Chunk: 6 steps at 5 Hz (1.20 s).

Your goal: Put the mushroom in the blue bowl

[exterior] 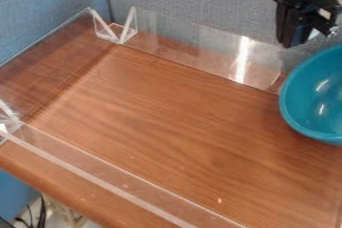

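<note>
The gripper [297, 38] is seen at the upper right of the view, hung from a black wrist that is cut off by the top edge. It is pointed straight down. The dark fingers [287, 30] are drawn together, no gap being visible between them. Whether anything is pinched between the fingertips cannot be told.
</note>
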Each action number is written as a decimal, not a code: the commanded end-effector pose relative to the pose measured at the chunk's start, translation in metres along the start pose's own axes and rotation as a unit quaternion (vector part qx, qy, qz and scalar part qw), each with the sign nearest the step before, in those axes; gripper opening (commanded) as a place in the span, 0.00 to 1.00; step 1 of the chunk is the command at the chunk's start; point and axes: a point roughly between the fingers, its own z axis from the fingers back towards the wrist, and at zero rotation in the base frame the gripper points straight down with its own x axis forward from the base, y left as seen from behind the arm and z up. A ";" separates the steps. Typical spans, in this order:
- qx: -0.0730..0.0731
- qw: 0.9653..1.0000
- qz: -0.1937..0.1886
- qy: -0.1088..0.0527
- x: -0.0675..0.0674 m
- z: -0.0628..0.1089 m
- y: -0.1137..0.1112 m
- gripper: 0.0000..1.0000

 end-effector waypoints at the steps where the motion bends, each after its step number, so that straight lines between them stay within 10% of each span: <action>1: 0.007 0.999 -0.023 -0.036 0.009 0.019 0.001 0.00; 6: -0.011 0.995 -0.091 -0.025 0.015 -0.002 -0.032 0.00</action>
